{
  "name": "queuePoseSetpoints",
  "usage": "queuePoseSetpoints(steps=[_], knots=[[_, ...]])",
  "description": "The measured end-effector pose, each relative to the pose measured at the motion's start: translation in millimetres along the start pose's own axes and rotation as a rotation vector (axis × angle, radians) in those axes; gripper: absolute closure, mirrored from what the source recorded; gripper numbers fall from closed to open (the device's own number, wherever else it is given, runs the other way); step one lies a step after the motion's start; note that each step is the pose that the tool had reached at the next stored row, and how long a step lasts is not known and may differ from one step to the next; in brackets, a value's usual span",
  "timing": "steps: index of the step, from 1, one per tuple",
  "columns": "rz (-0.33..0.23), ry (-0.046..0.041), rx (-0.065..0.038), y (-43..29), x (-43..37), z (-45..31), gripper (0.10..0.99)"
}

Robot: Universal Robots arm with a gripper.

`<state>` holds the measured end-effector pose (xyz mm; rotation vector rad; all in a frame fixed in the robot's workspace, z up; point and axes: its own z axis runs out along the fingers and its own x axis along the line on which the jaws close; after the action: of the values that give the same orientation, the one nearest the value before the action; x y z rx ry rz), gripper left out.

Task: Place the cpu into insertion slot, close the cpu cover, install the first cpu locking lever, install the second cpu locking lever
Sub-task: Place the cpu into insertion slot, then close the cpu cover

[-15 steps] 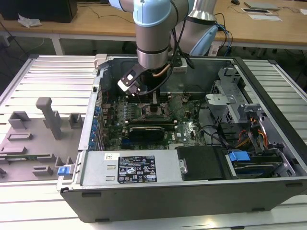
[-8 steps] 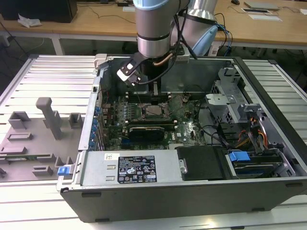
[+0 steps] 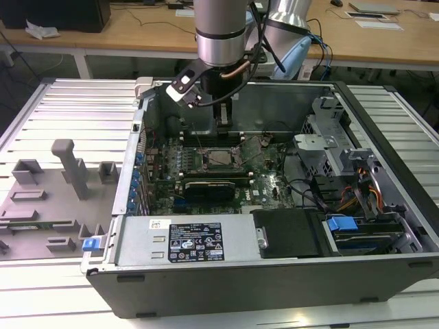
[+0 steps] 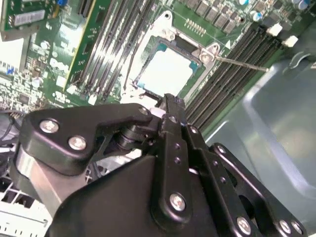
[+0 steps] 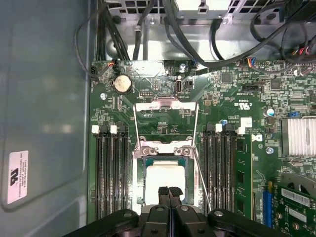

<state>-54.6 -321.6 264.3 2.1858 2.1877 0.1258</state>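
Note:
The cpu (image 5: 165, 178) shows its pale square face in the insertion slot (image 5: 136, 183) on the green board, also seen in the second wrist view as the cpu (image 4: 165, 74). The grey cpu cover (image 5: 165, 152) is still open, swung up away from it. A thin wire locking lever (image 5: 201, 168) runs along one side of the socket and sticks out as a rod, the lever (image 4: 242, 63). My gripper (image 5: 169, 191) hangs just above the socket's edge, fingers shut together on nothing. In the exterior view the gripper (image 3: 223, 123) is inside the case, above the socket (image 3: 221, 159).
Black memory slots (image 5: 111, 173) flank the socket on both sides. A long black card (image 3: 209, 186) lies in front of it. Drive bays and cables (image 3: 350, 192) fill the exterior view's right. Case walls (image 3: 226, 274) surround the board. A grey fixture tray (image 3: 41, 199) sits outside.

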Motion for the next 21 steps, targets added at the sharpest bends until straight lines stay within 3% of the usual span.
queuePoseSetpoints(steps=[13,18,21], knots=[[0.0,-0.0001,0.0,0.0,0.0,0.0,0.98],[0.0,-0.0001,0.0,0.4,0.1,-3.9,0.98],[0.001,-0.0002,0.004,7.2,0.1,-3.3,0.98]])
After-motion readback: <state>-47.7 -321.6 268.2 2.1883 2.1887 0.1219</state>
